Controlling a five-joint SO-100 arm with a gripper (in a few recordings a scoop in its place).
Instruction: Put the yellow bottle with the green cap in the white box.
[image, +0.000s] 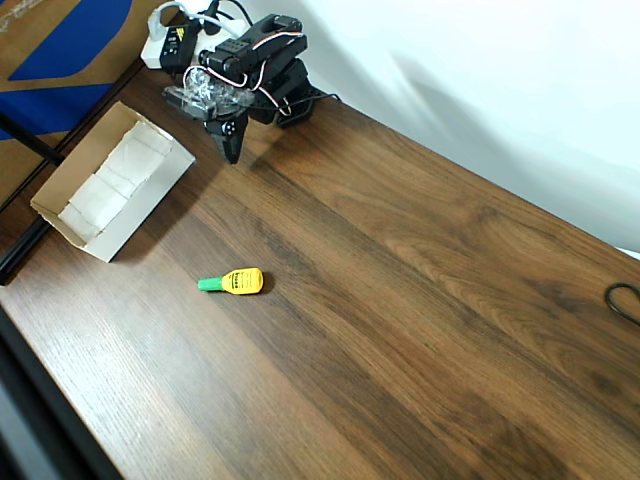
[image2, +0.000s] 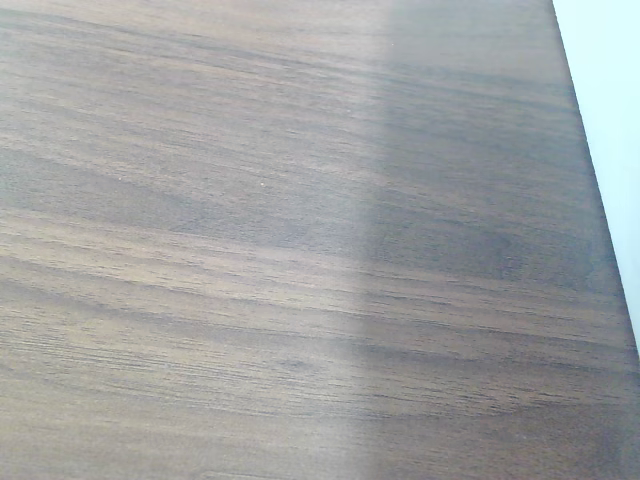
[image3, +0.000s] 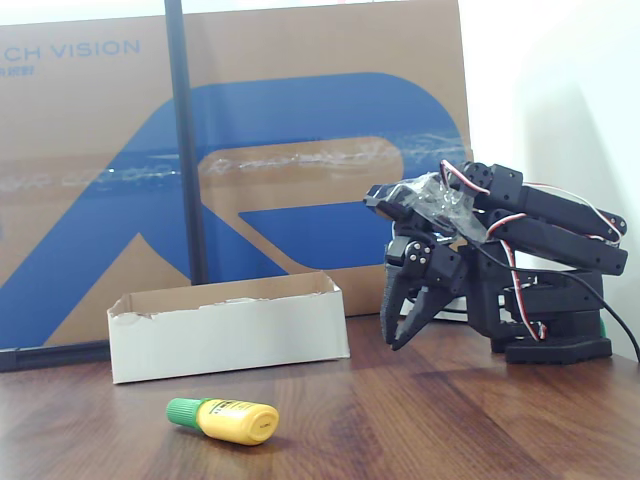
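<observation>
Well apart from the long white cardboard box (image: 110, 180), the small yellow plastic bottle with green cap (image: 234, 282) lies sideways on the wooden table (image: 400, 300), while the black gripper (image3: 405, 325) hangs empty beside the box, fingers fully closed.

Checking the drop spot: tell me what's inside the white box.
The overhead view shows white folded dividers inside the white box and nothing else; the bottle lies on the table. In the fixed view the box's front wall hides its inside.
</observation>
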